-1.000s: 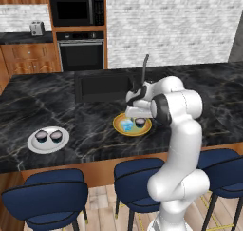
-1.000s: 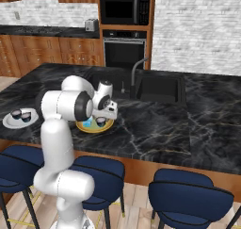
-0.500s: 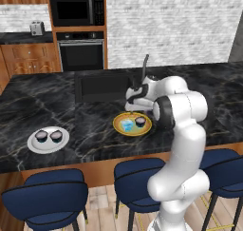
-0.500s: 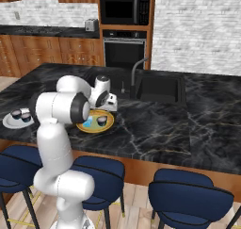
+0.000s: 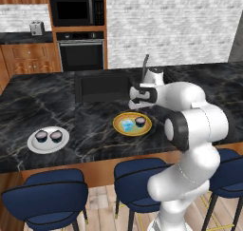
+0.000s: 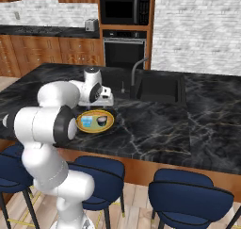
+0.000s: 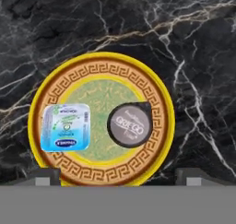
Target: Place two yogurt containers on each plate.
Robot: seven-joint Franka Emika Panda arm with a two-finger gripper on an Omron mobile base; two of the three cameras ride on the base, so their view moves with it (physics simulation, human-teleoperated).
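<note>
The yellow plate lies on the black counter and holds two yogurt containers: a light blue one and a round dark-topped cup. They sit side by side with a small gap. My gripper hangs open just above the plate, with nothing between its fingertips. To the left, the white plate carries two more dark-topped cups.
A sunken sink with a faucet lies right behind the yellow plate. Blue stools line the counter's near edge. An oven and a microwave stand against the far wall.
The hand has lifted up off the yellow plate and its jaws have spread slightly wider. The dark-topped cup stays on the plate beside the blue container.
</note>
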